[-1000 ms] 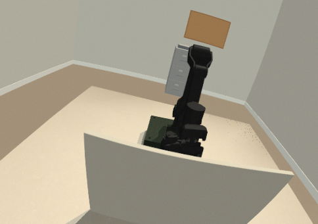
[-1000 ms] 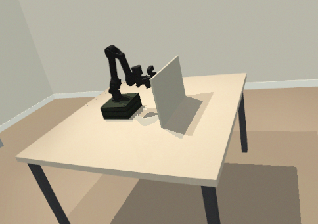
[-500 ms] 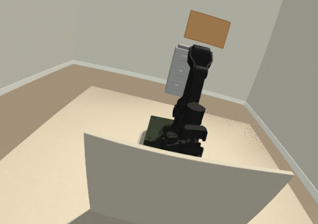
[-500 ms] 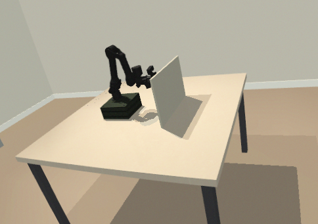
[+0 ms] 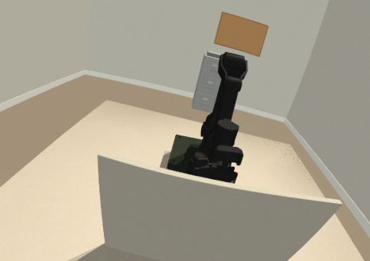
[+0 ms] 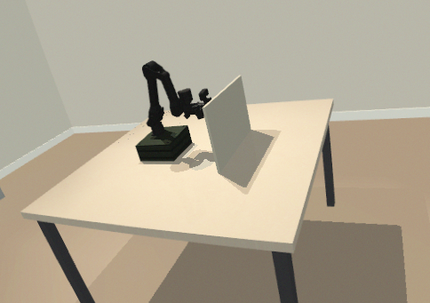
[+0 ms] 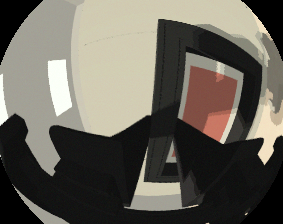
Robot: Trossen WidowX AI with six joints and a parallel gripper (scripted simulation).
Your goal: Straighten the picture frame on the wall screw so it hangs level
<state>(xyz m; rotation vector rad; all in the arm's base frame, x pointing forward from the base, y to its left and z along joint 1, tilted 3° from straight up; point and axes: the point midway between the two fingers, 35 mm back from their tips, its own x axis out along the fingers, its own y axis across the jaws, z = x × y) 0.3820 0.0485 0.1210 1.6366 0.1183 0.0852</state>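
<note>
The black gripper (image 5: 233,175) (image 6: 208,101) (image 7: 161,120) is pinching the near side of the dark picture frame (image 7: 167,85), which is up against the pale board (image 5: 214,212) (image 6: 228,122) (image 7: 117,75). To its right, the red picture shows, but I can't tell if it's level. Letting go and looking are still left to do.

The upright panel (image 5: 214,212) (image 6: 228,123) blocks passage beyond the gripper (image 6: 208,99) (image 7: 161,120). In the wrist view, open space lies left of the dark picture frame (image 7: 168,75); the frame's near side rail stands between the 2 fingers. Above the arm (image 5: 225,101) (image 6: 153,91), the air is open.
</note>
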